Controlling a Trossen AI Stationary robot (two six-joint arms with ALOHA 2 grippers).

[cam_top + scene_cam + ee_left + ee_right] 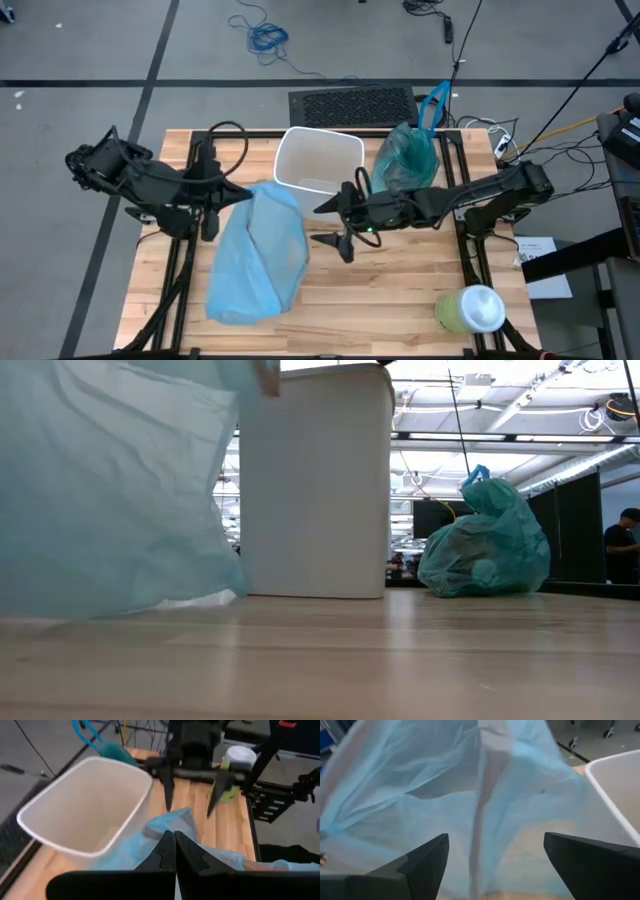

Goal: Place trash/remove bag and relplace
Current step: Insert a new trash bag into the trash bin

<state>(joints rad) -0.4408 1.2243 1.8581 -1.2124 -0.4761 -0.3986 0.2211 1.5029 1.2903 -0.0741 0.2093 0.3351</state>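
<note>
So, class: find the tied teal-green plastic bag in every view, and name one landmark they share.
High view: teal-green bag, far side, right of the white bin.
Low view: bag, right of the bin.
Left wrist view: a sliver behind the bin.
Right wrist view: not visible.
Landmark: the bin.

The table (pixel 400 290) is pale wood in narrow glued strips, smooth with a soft satin sheen in the low view. At the frame's centre the bin (pixel 318 160) is matt white plastic with smooth, plain walls. Left of it, the sky-blue bag (pixel 258 255) is thin translucent plastic film, creased and faintly glossy. Upper right of the bin, the teal-green bag (pixel 406 160) is crinkled translucent plastic, shinier on its folds, with smooth blue loop handles (pixel 434 103). Both arms look matt black. At lower right the pale-green container (pixel 470 310) seems smooth plastic with a white top.
</note>
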